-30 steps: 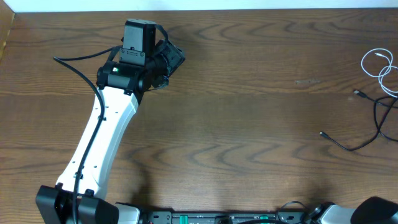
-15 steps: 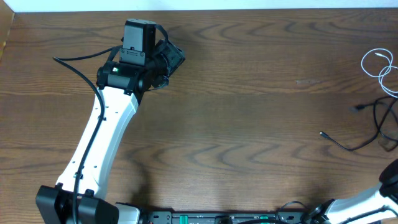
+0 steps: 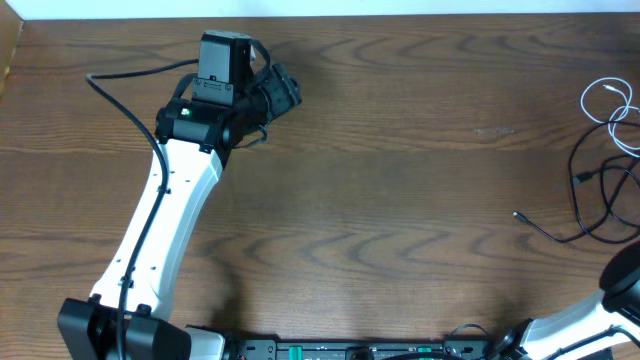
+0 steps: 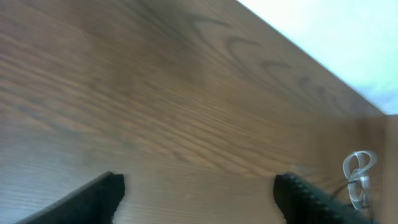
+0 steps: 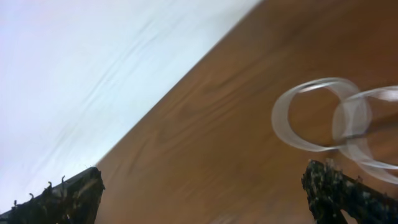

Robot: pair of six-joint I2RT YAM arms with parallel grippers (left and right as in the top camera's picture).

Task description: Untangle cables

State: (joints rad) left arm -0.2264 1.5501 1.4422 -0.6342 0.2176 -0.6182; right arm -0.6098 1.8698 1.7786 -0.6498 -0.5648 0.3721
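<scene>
This is looking like a robotics lab or test bench: a white-and-black robot arm [image 3: 170,210] is reaching across a bare wood-grain table [image 3: 400,150], with loose black wiring [image 3: 128,100] running along it toward its tool [image 3: 283,92]. Well behind the tool, a black mounting rail [image 3: 330,351] with green connectors is lining the table's near edge. Ahead of the tool, a plain white surface [image 4: 323,37] is showing beyond the far edge.

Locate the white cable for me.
In the overhead view the white cable lies looped at the picture's right edge, on the far side of the black cable from the robot.
</scene>
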